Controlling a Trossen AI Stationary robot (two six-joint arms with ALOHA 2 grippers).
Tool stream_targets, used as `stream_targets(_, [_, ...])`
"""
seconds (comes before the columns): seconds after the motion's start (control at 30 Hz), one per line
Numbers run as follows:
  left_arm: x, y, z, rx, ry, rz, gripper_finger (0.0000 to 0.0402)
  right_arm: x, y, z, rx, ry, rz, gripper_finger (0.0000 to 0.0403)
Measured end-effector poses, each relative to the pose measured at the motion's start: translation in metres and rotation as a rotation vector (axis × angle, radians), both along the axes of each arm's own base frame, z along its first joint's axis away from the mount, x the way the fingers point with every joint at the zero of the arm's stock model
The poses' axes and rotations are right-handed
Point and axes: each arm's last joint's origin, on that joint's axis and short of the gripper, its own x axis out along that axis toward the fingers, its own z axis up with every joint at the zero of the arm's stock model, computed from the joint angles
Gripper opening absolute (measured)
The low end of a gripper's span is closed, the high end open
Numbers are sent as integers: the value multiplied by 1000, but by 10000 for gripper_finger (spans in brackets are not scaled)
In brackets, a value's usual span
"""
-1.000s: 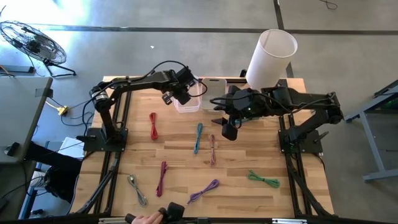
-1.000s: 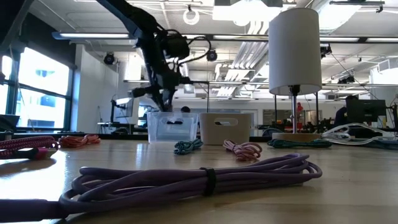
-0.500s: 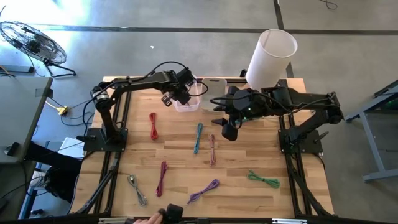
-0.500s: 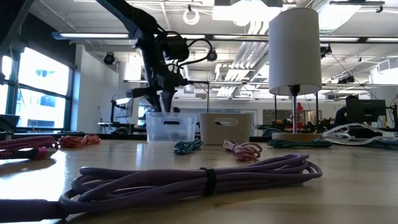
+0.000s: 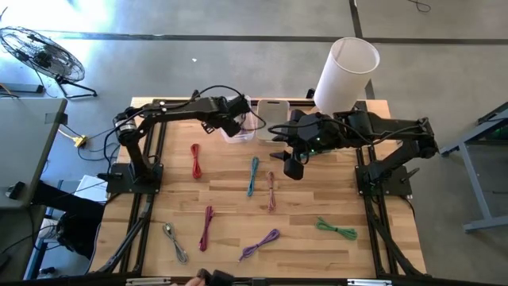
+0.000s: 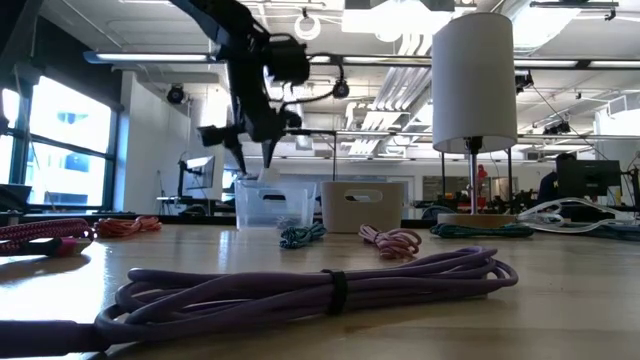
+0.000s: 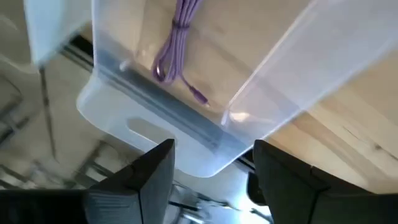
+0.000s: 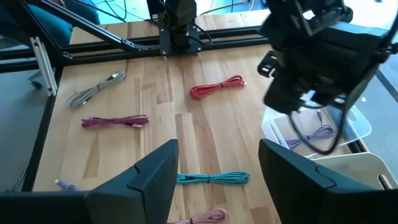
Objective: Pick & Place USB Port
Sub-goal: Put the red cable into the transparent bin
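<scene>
A small purple USB cable [image 7: 177,40] lies coiled on the floor of the clear bin [image 5: 242,129] at the table's far edge. My left gripper [image 5: 231,119] hangs open just above the bin's left rim [image 6: 250,150], its fingers [image 7: 149,180] touching nothing. My right gripper [image 5: 292,167] waits open above the table's middle, right of the bin, with nothing between its fingers [image 8: 155,180]. The right wrist view shows the left arm [image 8: 317,56] over the bin [image 8: 339,127] with the purple cable [image 8: 318,134] inside.
Loose cables lie on the wooden table: red [image 5: 196,160], teal [image 5: 252,175], pink [image 5: 271,191], magenta [image 5: 207,226], purple [image 5: 260,244], green [image 5: 336,229], grey [image 5: 175,241]. A beige bin [image 5: 274,119] stands right of the clear one. A white lamp shade [image 5: 347,73] rises at the far right.
My left gripper has opened over the clear bin, rolled at the wrist and shifted slightly toward the table's left edge. A person's hand at the near edge has drawn back almost out of view. My right arm has kept still.
</scene>
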Motion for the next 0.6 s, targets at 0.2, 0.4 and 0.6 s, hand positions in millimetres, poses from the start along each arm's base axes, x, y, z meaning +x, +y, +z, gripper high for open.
stream_targets(0.2, [3,-38,39,-21,-90,-16,214,0,0,0,-28,4,20,216])
stream_targets(0.4, [-12,-70,116,-393,-456,73,214,0,0,0,-45,7,33,216])
stream_targets(0.6, [-50,-92,167,-804,-659,31,214,-1,2,0,-38,10,100,216])
